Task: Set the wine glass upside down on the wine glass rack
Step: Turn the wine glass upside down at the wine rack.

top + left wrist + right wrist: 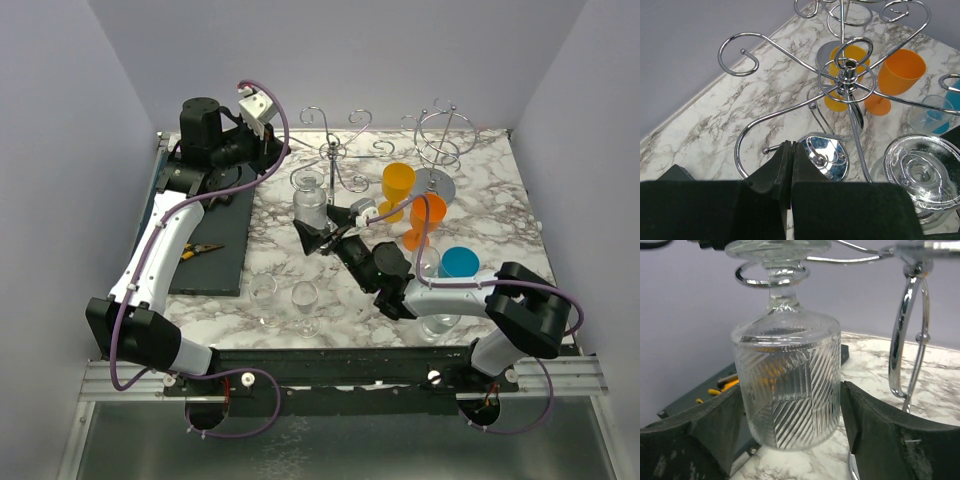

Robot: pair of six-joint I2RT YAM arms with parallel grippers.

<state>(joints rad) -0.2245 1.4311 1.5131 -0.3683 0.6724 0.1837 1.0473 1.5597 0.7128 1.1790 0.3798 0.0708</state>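
A clear ribbed wine glass (pixel 310 203) hangs upside down. Its stem passes through a ring (pixel 772 274) of the chrome wine glass rack (pixel 335 150), and its foot sits just above the ring. My right gripper (pixel 318 228) has a finger against each side of the bowl (pixel 787 390), open around it. My left gripper (pixel 258 105) is shut and empty, raised above the back left of the rack. In the left wrist view the gripper (pixel 790 145) looks down on the rack's hub (pixel 846 75) and the glass foot (pixel 922 172).
A second chrome rack (pixel 445 140) stands at the back right. Two orange goblets (pixel 398 185) (pixel 428 215) and a blue cup (pixel 460 262) stand to its front. Clear glasses (pixel 263 292) (pixel 304 297) stand near the front. A black mat (pixel 215 270) with yellow-handled pliers (pixel 200 250) lies at the left.
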